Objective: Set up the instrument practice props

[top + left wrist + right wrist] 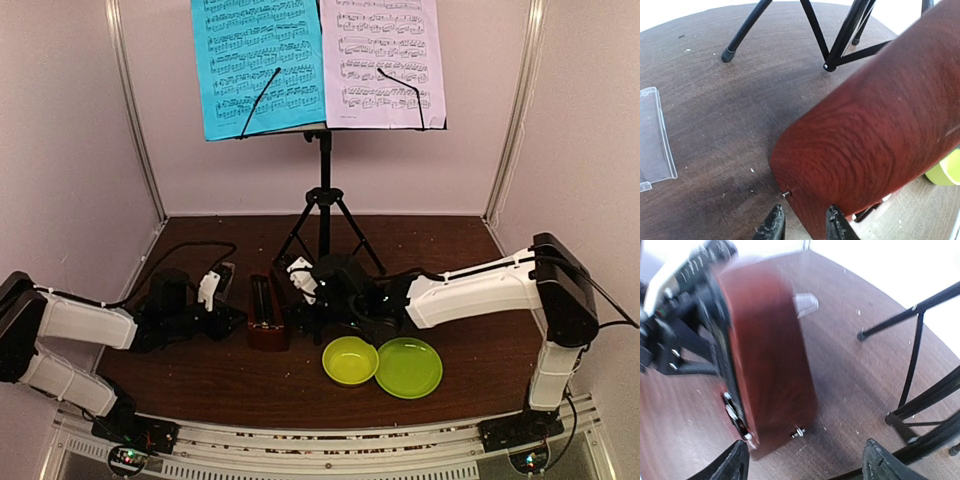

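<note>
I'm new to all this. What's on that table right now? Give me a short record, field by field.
Stand: black music stand, back centre of the table
Sheets: blue sheet left, pale sheet right, both on the stand
Metronome: brown metronome between the grippers
Cover: clear cover lying apart on the table
Left: left gripper at the metronome's corner, grip unclear
Right: right gripper open
Extras: bowl beside plate

Brown table (200, 385); stand (324, 205), metronome (267, 318), cover (652, 137), bowl (350, 361), plate (410, 369).
</note>
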Motion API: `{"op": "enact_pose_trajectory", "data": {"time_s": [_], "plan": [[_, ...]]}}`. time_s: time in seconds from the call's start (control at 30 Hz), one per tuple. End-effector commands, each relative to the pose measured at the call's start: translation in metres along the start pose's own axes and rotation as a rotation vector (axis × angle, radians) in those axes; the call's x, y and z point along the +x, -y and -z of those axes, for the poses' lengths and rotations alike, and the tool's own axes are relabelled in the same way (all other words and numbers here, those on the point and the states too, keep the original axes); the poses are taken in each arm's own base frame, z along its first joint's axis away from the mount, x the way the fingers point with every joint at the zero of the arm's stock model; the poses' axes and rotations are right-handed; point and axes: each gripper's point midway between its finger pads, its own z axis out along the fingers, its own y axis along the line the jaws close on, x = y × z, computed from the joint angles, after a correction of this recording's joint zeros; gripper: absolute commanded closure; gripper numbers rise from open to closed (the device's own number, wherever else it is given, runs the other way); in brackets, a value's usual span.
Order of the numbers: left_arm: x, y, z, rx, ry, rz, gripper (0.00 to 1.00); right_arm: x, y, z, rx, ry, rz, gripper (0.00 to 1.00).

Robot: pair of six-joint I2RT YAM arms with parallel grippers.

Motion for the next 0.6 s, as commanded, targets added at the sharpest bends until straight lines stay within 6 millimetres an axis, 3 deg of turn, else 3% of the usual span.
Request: {"op": "enact_pose_trajectory", "data": {"time_s": [0.0, 0.2, 0.57], "plan": [[-0.017, -0.003, -0.002, -0.031, 0.033, -0.004, 0.70, -0.036, -0.013, 0.022, -0.087, 0.114, -0.039, 0.20], [-0.022, -0.006, -0.009, -0.044, 0.043, 0.017, 0.70, -0.053, -0.031, 0.026, -0.162, 0.163, -0.110, 0.17], [-0.009, 0.026, -0.015, 0.099, 0.017, -0.017, 0.71, -0.065, -0.039, 0.018, -0.194, 0.180, -0.183, 0.16]]}}
